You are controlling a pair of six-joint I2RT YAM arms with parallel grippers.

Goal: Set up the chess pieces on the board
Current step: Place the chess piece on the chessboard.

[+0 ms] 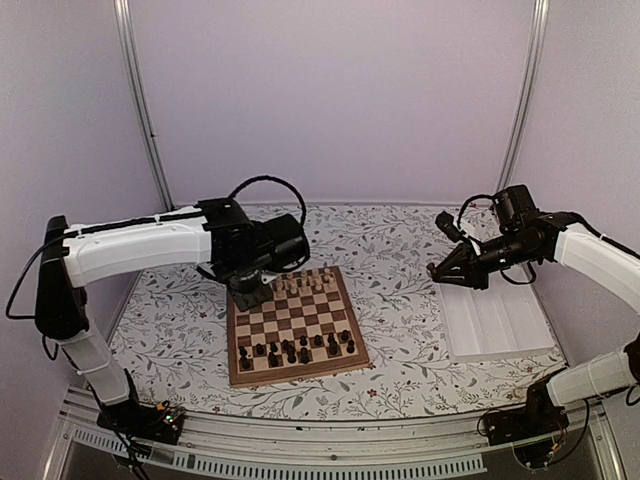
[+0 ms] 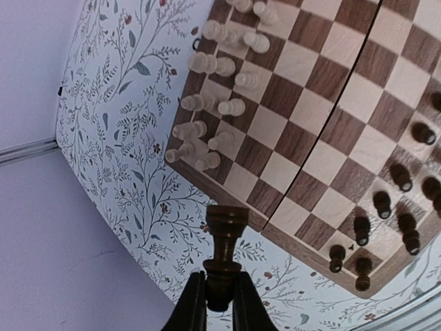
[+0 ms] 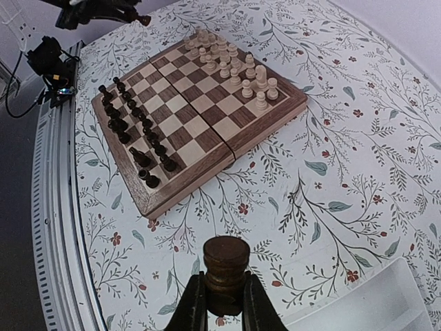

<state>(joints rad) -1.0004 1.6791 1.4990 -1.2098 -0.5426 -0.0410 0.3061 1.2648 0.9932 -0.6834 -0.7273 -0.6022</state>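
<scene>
Our left tool squeezes one dark piece by the board's far left corner. Our right tool squeezes another dark piece over the bench, well away from the board

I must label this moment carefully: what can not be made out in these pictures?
- Left wrist view: the left gripper hides the base of its rook-like dark piece.
- Right wrist view: the dark piece in the right gripper shows its base, not its top; kind unclear.
- Top view: dark pieces on the board are too small to name.
- Right wrist view: the frame edge cuts off the white tray.
</scene>
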